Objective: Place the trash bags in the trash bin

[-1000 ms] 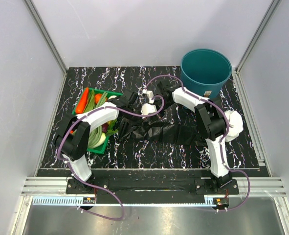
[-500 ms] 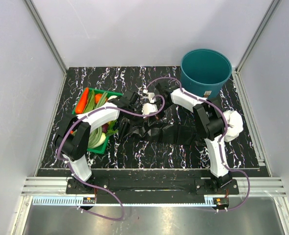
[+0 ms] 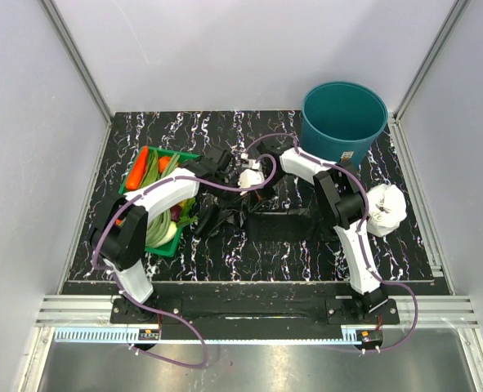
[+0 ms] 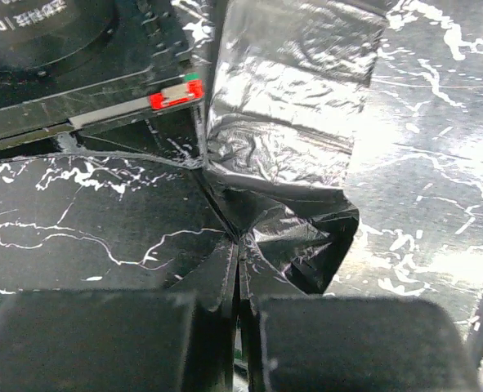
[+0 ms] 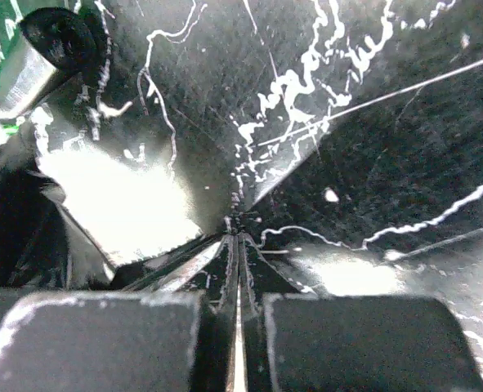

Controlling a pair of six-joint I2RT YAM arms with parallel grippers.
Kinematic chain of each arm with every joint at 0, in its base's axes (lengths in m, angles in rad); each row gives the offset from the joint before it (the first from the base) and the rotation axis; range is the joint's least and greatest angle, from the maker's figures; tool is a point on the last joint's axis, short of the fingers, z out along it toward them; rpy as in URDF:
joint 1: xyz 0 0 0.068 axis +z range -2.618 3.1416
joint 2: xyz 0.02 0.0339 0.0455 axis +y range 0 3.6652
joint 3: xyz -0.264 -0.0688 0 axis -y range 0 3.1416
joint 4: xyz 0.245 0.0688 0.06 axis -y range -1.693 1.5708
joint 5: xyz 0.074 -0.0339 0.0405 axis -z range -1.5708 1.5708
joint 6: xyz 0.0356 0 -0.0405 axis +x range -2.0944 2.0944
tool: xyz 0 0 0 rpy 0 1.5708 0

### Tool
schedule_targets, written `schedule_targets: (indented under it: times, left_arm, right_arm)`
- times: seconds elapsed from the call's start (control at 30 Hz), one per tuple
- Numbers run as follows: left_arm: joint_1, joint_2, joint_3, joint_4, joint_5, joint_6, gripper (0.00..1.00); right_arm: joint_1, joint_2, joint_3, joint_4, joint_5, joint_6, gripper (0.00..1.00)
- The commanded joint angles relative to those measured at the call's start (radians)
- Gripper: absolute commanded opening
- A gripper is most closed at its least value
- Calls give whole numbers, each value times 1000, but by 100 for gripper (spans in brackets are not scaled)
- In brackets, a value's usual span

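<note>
Since one second ago the black trash bag [image 3: 253,219] has changed shape: it still lies stretched long across the tabletop [image 3: 184,131], but now its right part is smooth and flat.

At the left, the green vegetable tray [image 3: 178,154] stands on the tabletop, partly under the left arm. The left claw [image 4: 237,287] is clenched, and a fold of the glossy film is pinched between its fingers; in the left wrist view the film spreads away from the fingers in crinkled, shiny folds.

The bag stays near the middle of the tabletop, outside the trash bin.

The right claw [image 5: 239,306] is also clenched, with a thin edge of the black film caught in the closed gap. The two claws are very near to each other above the bag.

Farther right, at the back corner, the teal trash bin [image 3: 345,122] stands upright. A white crumpled thing [image 3: 386,208] lies beside the right arm.
</note>
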Motion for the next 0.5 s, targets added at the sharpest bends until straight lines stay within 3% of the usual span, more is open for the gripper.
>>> schedule_targets:
  times: [0.0, 0.23, 0.33, 0.37, 0.43, 0.47]
  left_arm:
    - [-12, -98, 61, -27, 139, 14, 0]
    - [-32, -90, 54, -32, 93, 26, 0]
    - [-30, -91, 40, -44, 59, 51, 0]
    - [-32, -90, 37, -51, 51, 57, 0]
    - [-32, -88, 31, -68, 24, 81, 0]
    - [-32, -85, 28, -76, 5, 92, 0]
  right_arm:
    - [-27, 46, 25, -13, 147, 3, 0]
    - [-27, 7, -21, 19, 181, -29, 0]
    - [-29, -59, -80, 40, 124, -130, 0]
    - [-30, -82, -96, 38, 107, -166, 2]
    - [-43, -131, -127, 35, 81, -216, 17]
    - [-52, -151, -136, 27, 64, -239, 30]
